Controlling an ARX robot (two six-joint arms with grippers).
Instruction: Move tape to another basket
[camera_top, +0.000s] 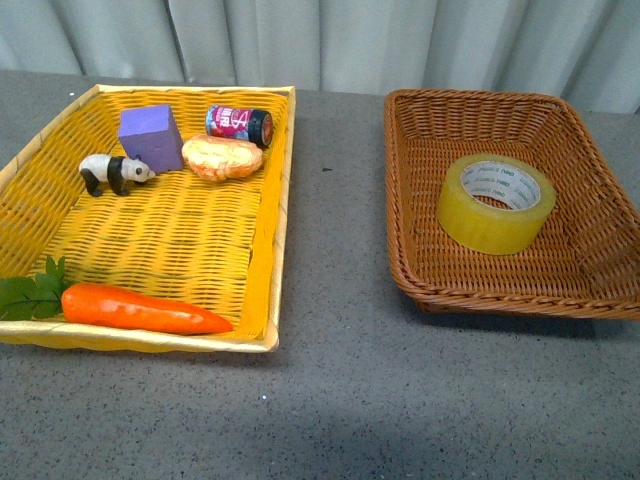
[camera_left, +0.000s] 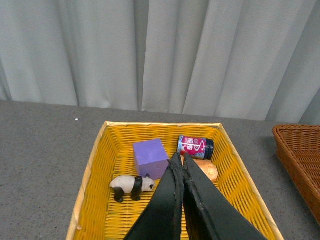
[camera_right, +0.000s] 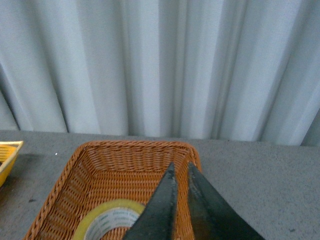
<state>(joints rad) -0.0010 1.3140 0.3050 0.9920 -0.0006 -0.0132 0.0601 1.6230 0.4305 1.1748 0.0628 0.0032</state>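
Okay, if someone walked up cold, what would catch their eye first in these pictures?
The bright yellow basket on the left, with a big orange carrot along its near edge. Then the fat roll of yellow tape lying flat, alone in the brown wicker basket on the right.

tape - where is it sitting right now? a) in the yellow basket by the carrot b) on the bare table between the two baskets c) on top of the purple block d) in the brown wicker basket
d: the tape lies on its side-free flat face inside the brown wicker basket, the only thing in it.
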